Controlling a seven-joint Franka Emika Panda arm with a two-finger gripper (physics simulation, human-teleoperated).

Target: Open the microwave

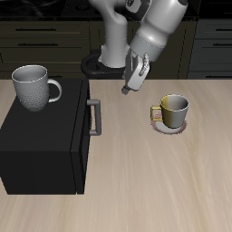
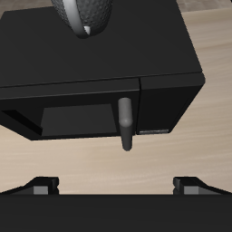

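The microwave (image 1: pixel 41 136) is a large matte black box on the table, and its door looks shut. Its grey vertical bar handle (image 1: pixel 93 118) is on the face turned toward the table's middle. My gripper (image 1: pixel 128 87) hangs in the air a little way from that face, higher than the handle and not touching it. In the wrist view the microwave (image 2: pixel 91 63) fills the scene, with the handle (image 2: pixel 124 122) beside the dark windowed door (image 2: pixel 59 118). My gripper (image 2: pixel 116 188) is open and empty, its fingertips (image 2: pixel 41 187) spread wide.
A grey mug (image 1: pixel 34 88) stands on top of the microwave and also shows in the wrist view (image 2: pixel 86 14). A yellow mug (image 1: pixel 173 110) sits on a small plate (image 1: pixel 169 129) beyond the gripper. Dark cabinet drawers (image 1: pixel 45 36) line the back.
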